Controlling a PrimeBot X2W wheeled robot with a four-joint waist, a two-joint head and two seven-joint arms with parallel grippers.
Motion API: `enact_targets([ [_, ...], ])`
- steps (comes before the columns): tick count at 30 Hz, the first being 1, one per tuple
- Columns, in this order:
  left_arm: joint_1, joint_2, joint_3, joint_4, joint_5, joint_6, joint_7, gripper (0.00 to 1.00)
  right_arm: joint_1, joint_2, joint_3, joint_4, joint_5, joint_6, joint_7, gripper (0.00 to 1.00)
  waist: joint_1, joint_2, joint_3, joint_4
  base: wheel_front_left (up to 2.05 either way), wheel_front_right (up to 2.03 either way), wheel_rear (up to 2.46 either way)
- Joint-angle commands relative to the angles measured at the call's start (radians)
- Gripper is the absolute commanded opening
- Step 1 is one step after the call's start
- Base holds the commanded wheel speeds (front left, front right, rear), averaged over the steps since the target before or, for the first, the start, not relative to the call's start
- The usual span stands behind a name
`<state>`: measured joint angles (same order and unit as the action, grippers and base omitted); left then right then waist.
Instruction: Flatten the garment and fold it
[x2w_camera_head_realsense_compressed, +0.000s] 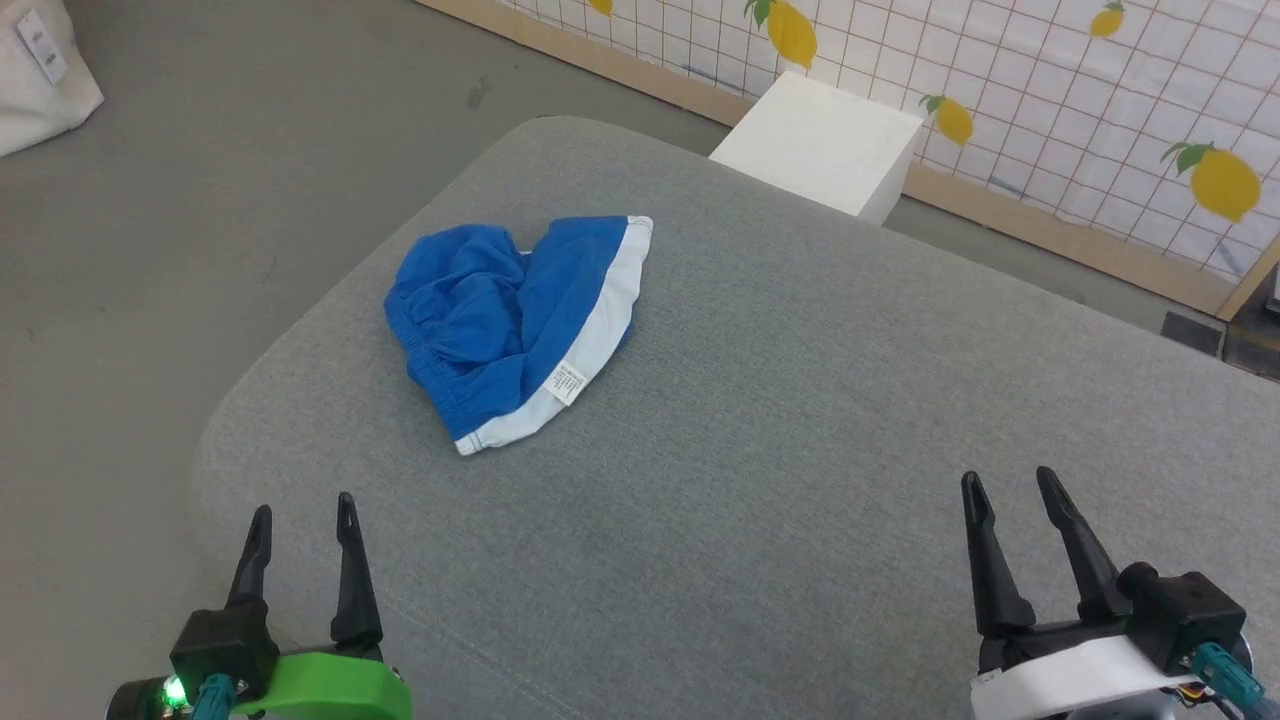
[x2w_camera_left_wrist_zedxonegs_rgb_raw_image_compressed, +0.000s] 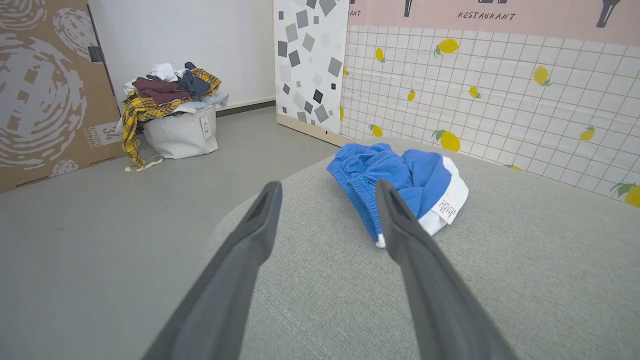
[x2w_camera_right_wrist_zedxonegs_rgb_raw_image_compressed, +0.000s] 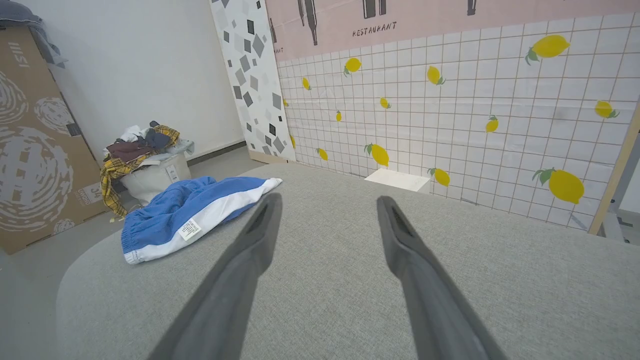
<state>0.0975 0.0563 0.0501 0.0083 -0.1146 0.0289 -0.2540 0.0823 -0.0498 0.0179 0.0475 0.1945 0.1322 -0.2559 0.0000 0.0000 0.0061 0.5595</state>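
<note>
Grey woven fabric covers a broad padded surface with rounded corners (x2w_camera_head_realsense_compressed: 800, 450), which takes up most of the head view. On it, toward its far left part, lies the garment (x2w_camera_head_realsense_compressed: 520, 330): small royal-blue soft cloth shorts with a wide white band, crumpled and partly folded over themselves.

Around the surface is a grey floor (x2w_camera_head_realsense_compressed: 200, 200). Past the far edge stands a white box-shaped block (x2w_camera_head_realsense_compressed: 820, 140), set against a white tiled wall panel printed with yellow lemons (x2w_camera_head_realsense_compressed: 1100, 100). In the left wrist view, a white fabric bag heaped with mixed clothes, one of them yellow plaid (x2w_camera_left_wrist_zedxonegs_rgb_raw_image_compressed: 172, 117), sits on the floor beside a large brown cardboard box (x2w_camera_left_wrist_zedxonegs_rgb_raw_image_compressed: 45, 90), well away from the surface.

The left gripper (x2w_camera_head_realsense_compressed: 303, 505) with its green collar is at the lower left, and the right gripper (x2w_camera_head_realsense_compressed: 1007, 475) with its white collar at the lower right. Both have their two dark fingers spread wide and hold nothing. Plain grey upholstery stretches between each gripper and the shorts, which are well apart from both and nearer the left one.

In the head view the shorts' long axis runs diagonally, from lower left up to upper right. The white band follows that line along the right-hand side, with a small white printed label (x2w_camera_head_realsense_compressed: 567, 383) on it near the lower end. The bunched blue cloth bulges toward the left edge of the surface.
</note>
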Motion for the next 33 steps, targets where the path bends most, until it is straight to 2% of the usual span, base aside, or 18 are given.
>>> enact_targets([
  [1, 0.007, -0.001, -0.003, 0.002, -0.010, 0.005, -0.008, 1.00, 0.001, 0.000, -0.004, 0.000, -0.001, -0.002, -0.006, 1.00, 0.0000, 0.0000, 0.001, 0.000, 0.00, 0.00, 0.00],
  [9, -0.010, -0.002, -0.008, 0.009, -0.028, -0.002, -0.008, 1.00, -0.006, 0.000, -0.003, -0.004, -0.007, -0.002, -0.002, 1.00, 0.0000, 0.0000, 0.015, -0.011, 0.00, 0.00, 0.00],
  [16, -0.195, 0.050, -0.019, 0.106, -0.077, -0.087, 0.027, 1.00, -0.045, 0.000, -0.003, -0.033, -0.043, -0.002, 0.035, 1.00, 0.0000, 0.0000, 0.078, -0.051, 0.00, 0.00, 0.00],
  [19, -0.328, 0.086, -0.015, 0.193, -0.158, -0.130, 0.109, 1.00, -0.070, 0.000, -0.003, -0.058, -0.069, -0.002, 0.061, 1.00, 0.0000, 0.0000, 0.126, -0.085, 0.00, 0.00, 0.00],
  [22, -0.447, 0.133, -0.035, 0.279, -0.233, -0.151, 0.212, 1.00, -0.092, 0.000, -0.008, -0.083, -0.091, -0.002, 0.083, 1.00, 0.0000, 0.0000, 0.178, -0.122, 0.00, 0.00, 0.00],
  [25, -0.553, 0.193, -0.068, 0.378, -0.305, -0.158, 0.329, 1.00, -0.115, 0.000, -0.009, -0.107, -0.110, -0.002, 0.103, 1.00, 0.0000, 0.0000, 0.239, -0.173, 0.00, 0.00, 0.00],
  [29, -0.646, 0.238, -0.112, 0.487, -0.419, -0.159, 0.467, 1.00, -0.125, 0.000, -0.019, -0.134, -0.130, -0.002, 0.120, 1.00, 0.0000, 0.0000, 0.307, -0.233, 0.00, 0.00, 0.00],
  [33, -0.691, 0.302, -0.185, 0.559, -0.475, -0.159, 0.555, 1.00, -0.126, 0.000, -0.031, -0.151, -0.135, -0.002, 0.125, 1.00, 0.0000, 0.0000, 0.365, -0.284, 0.00, 0.00, 0.00],
])
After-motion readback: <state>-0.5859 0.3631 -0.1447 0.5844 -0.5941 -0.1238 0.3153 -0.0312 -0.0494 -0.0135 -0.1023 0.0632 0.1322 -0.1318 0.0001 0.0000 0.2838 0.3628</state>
